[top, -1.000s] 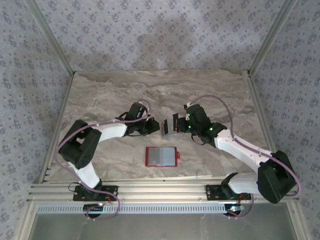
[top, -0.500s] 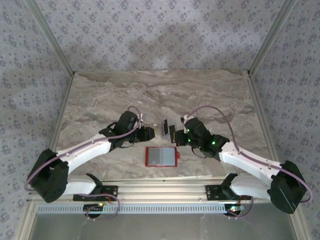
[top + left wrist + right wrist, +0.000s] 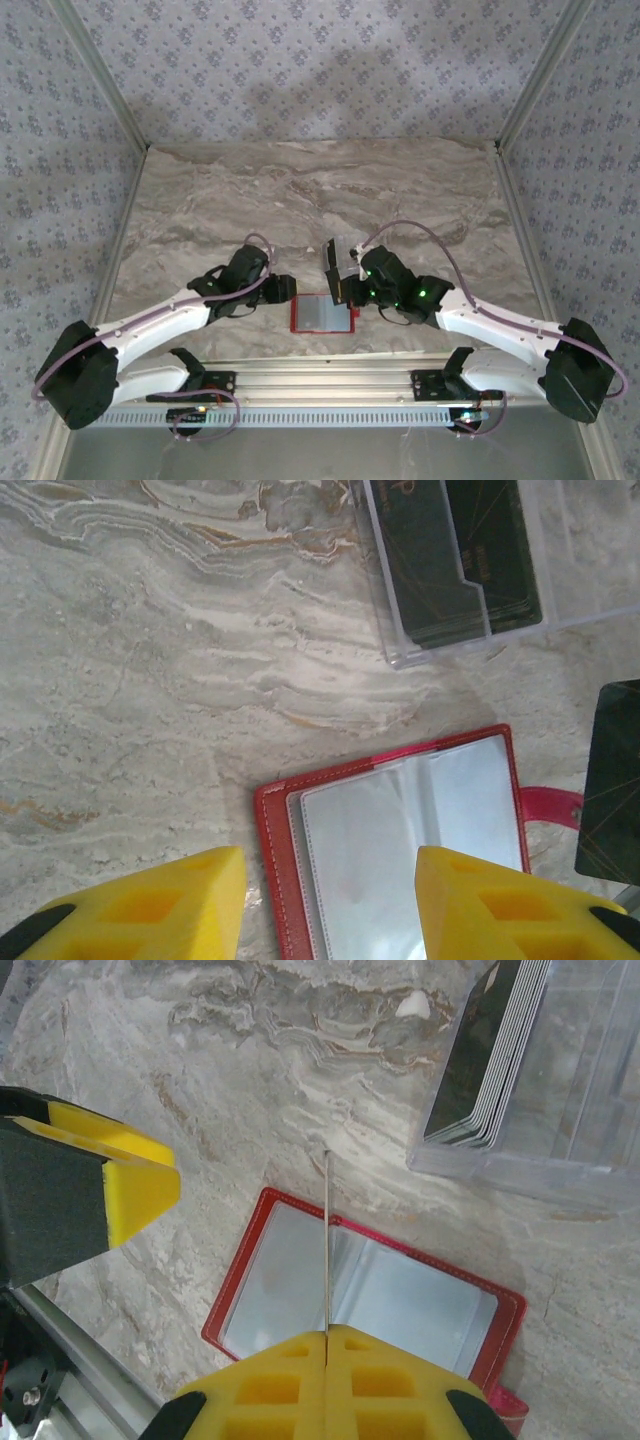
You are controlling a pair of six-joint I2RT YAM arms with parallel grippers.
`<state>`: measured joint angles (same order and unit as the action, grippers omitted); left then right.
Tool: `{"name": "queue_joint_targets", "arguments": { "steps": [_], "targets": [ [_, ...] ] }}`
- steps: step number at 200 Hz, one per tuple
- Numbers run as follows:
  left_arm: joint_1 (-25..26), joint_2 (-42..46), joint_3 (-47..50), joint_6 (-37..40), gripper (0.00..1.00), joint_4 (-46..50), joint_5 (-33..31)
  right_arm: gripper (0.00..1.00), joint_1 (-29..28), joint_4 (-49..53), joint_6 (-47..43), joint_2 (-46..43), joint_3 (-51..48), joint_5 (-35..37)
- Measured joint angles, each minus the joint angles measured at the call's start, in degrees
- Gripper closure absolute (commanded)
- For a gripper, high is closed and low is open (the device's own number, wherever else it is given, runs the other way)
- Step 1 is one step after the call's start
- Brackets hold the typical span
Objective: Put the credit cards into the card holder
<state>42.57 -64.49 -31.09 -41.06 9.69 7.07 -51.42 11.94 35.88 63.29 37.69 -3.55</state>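
1. Top external: the card holder (image 3: 322, 314) lies open on the table (image 3: 250, 190) near its front edge. The left gripper (image 3: 287, 290) is at the holder's left edge and the right gripper (image 3: 343, 291) over its right upper corner. The clear box (image 3: 340, 252) stands just behind.
2. Left wrist: the fingers (image 3: 150, 900) are spread and hold nothing, straddling the holder's left half. The stacked cards (image 3: 450, 560) lie in the clear box. A dark credit card (image 3: 612, 780) hangs at the right margin, over the snap tab.
3. Right wrist: the fingers (image 3: 300, 1385) are pressed together, pinching the credit card, which is seen edge-on over the holder's fold.
4. Step in hand, as judged: inserting the first card. The next move calls for lowering its edge into a clear sleeve opening. The left gripper is likely needed to pin the cover so the holder does not slide.
5. Against one second ago: both grippers were then up beside the box, the card between them. Both have since come forward to the holder, which has not moved.
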Motion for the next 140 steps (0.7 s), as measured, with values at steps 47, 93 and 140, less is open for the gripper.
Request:
{"name": "queue_joint_targets", "arguments": {
  "steps": [47,93,140],
  "targets": [
    [1.31,-0.24,0.94,0.79,0.51,-0.66,-1.16,1.00,-0.85,3.32,1.05,3.28,1.33,-2.27],
    [1.97,-2.86,0.94,1.25,0.51,-2.03,-1.60,1.00,-0.85,4.44,1.70,5.86,1.99,-4.24],
    [4.48,-7.08,0.90,2.01,0.55,-4.13,-1.64,1.00,0.07,6.43,2.27,7.02,2.75,-7.28]
  ]
}}
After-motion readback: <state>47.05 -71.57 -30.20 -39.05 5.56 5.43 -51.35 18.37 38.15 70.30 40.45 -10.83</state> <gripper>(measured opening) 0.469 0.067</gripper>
